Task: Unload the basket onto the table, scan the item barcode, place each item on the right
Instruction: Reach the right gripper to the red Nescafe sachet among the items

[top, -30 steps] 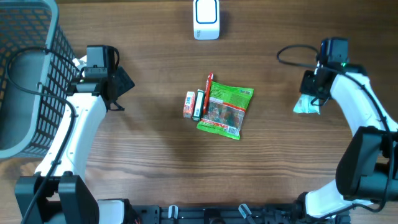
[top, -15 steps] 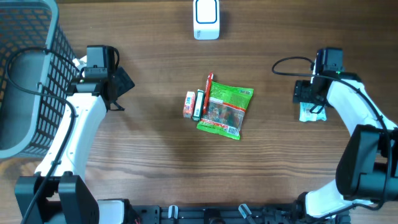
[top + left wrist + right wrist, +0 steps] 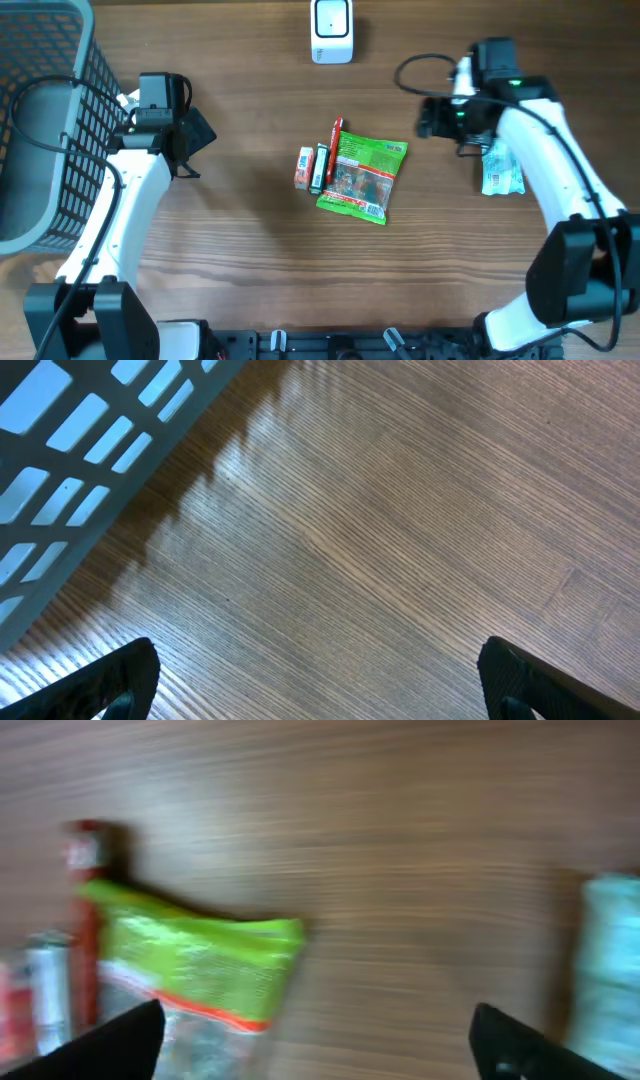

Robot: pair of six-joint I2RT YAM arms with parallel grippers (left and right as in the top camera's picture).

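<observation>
Left fingers [image 3: 112, 682] spread, right fingers [image 3: 112, 1038] spread

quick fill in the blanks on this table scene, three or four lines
On the table, the mesh basket stands at the far ___ side. The snack bag in the middle is mostly ___ in colour. The right gripper is open and holds ___. The pale packet lies on the table's ___ side.
Missing words: left; green; nothing; right.
</observation>
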